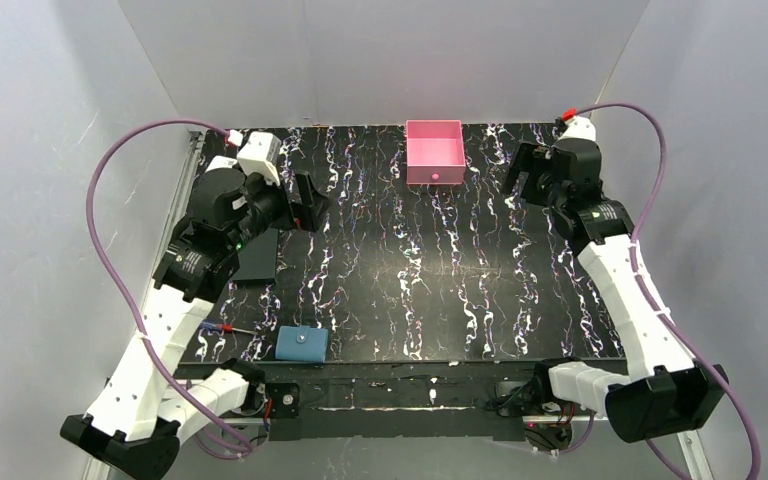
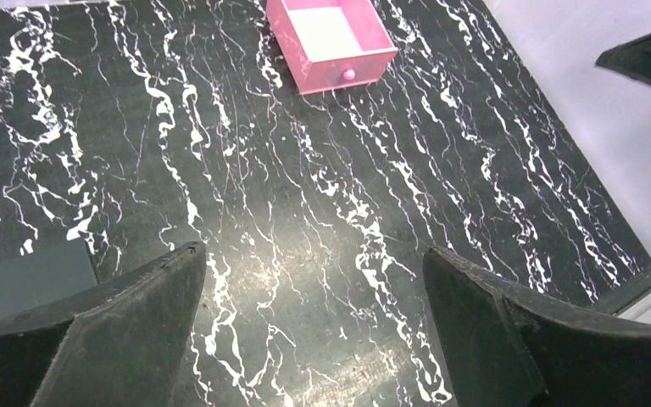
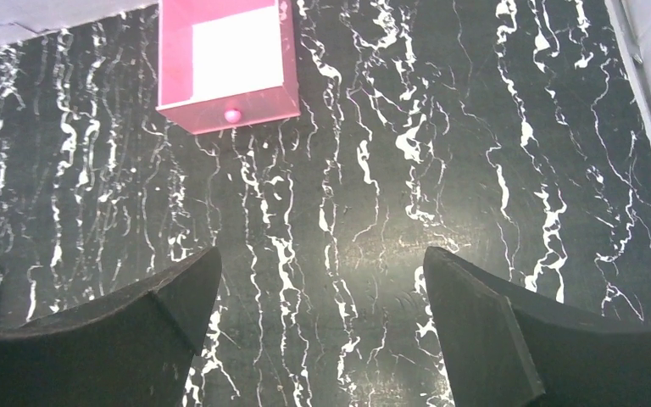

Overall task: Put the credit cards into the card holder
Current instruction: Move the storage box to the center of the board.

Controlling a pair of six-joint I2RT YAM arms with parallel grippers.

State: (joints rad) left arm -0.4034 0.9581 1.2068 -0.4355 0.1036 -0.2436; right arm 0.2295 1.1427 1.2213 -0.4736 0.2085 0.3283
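The card holder is a small teal-blue wallet lying shut near the table's front edge, left of centre; neither wrist view shows it. No credit cards show in any view. My left gripper hovers over the back left of the marbled black table, far behind the wallet, open and empty; in its wrist view only table shows between the fingers. My right gripper hovers at the back right, open and empty, with bare table between its fingers in its wrist view.
A pink square tray stands at the back centre, also in the left wrist view and the right wrist view. A matte black slab lies under the left arm. A red-and-blue screwdriver lies left of the wallet.
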